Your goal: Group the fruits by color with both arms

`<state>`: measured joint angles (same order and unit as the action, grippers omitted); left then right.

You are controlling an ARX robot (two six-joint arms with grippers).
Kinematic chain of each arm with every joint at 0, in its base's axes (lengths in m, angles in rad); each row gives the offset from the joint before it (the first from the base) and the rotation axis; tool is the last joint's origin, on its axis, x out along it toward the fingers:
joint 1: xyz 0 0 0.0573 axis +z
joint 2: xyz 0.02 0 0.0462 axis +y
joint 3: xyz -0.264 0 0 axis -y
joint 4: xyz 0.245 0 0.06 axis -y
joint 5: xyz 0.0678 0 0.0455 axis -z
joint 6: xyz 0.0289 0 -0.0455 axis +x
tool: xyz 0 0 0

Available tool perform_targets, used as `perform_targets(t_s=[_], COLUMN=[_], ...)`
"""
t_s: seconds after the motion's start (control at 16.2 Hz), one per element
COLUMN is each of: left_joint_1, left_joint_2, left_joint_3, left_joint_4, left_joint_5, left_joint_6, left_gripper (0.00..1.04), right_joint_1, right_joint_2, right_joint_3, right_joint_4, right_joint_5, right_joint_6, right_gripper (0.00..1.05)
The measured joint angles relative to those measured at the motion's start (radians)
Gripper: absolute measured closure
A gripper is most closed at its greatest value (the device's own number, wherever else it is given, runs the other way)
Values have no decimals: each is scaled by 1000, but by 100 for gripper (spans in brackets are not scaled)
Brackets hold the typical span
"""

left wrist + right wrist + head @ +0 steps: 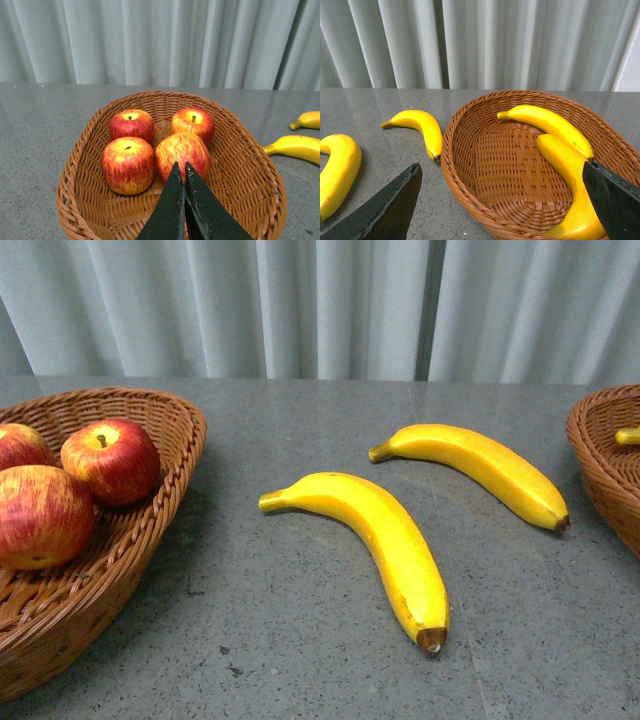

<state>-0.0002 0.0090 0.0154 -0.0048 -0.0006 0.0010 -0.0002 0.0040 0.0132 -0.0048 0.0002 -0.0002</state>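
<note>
Bananas (pixel 385 540) on table (pixel 300 670) between 2 baskets (pixel 130 560)

Lab-like staged setup, grey speckled tabletop (pixel 300 650), pale pleated curtain (pixel 330 310) backdrop

Round red apples (pixel 128 165): yellow-streaked, brown stems. Long curved bananas (pixel 385 535): yellow, brown tips. Woven wicker baskets (pixel 250 170): reddish brown throughout. Flat stone tabletop (pixel 300 640): grey, dark-speckled. Pleated fabric curtain (pixel 300 300): pale grey-white.
</note>
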Motion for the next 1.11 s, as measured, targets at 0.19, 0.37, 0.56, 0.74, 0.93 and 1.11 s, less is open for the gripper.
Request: perform_targets(t_s=[0.19,0.37,0.56,0.74,0.93,1.11], left_joint_1=[0,0,0,0,0,0], left_joint_2=[0,0,0,0,0,0], left_joint_3=[0,0,0,0,0,0], left_joint_4=[0,0,0,0,0,0], left_joint_5=[0,0,0,0,0,0], left_joint_6=[0,-1,-1,0,0,0], left_gripper=[90,52,14,7,7,7], right_joint_1=[0,0,0,0,0,0], right_joint_2=[0,0,0,0,0,0], right_joint_3=[0,0,0,0,0,0], right_joint_4=[0,0,0,0,0,0], right_joint_5=[0,0,0,0,0,0], right_joint_6=[0,0,0,0,0,0], right_gripper=[7,7,7,7,7,7])
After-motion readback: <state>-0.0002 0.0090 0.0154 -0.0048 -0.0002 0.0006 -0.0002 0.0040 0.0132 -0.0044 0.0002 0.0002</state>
